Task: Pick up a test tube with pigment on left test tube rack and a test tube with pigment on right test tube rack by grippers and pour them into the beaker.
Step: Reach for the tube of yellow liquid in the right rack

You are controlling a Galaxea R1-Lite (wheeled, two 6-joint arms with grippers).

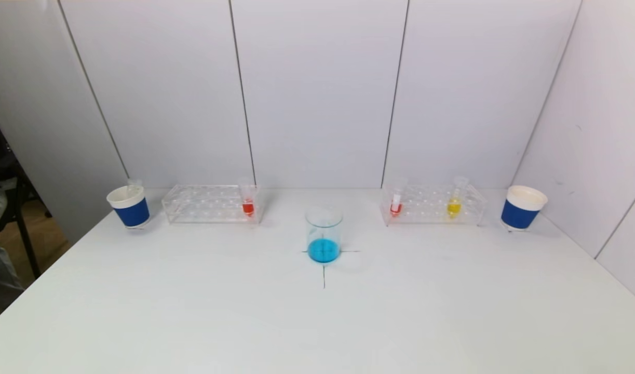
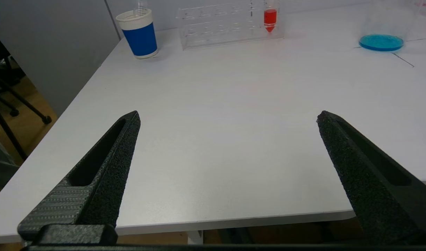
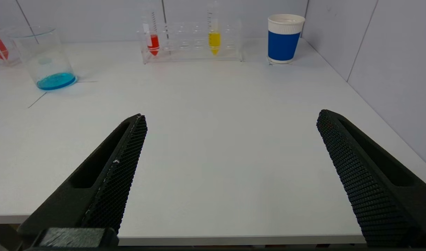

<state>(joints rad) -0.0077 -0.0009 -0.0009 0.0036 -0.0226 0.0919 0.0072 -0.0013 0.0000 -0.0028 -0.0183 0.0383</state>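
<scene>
A clear beaker (image 1: 324, 234) with blue liquid stands mid-table on a cross mark. The left clear rack (image 1: 211, 203) holds one tube with red pigment (image 1: 247, 200) at its inner end, also in the left wrist view (image 2: 270, 15). The right rack (image 1: 434, 204) holds a red tube (image 1: 396, 202) and a yellow tube (image 1: 455, 200); the right wrist view shows the red tube (image 3: 153, 40) and the yellow tube (image 3: 214, 38). Neither arm shows in the head view. My left gripper (image 2: 228, 116) and right gripper (image 3: 232, 116) both hang open and empty over the table's near edge.
A blue-and-white paper cup (image 1: 129, 206) stands left of the left rack with a clear empty tube in it. Another cup (image 1: 522, 208) stands right of the right rack. White panel walls close the back and right; the table's left edge drops to the floor.
</scene>
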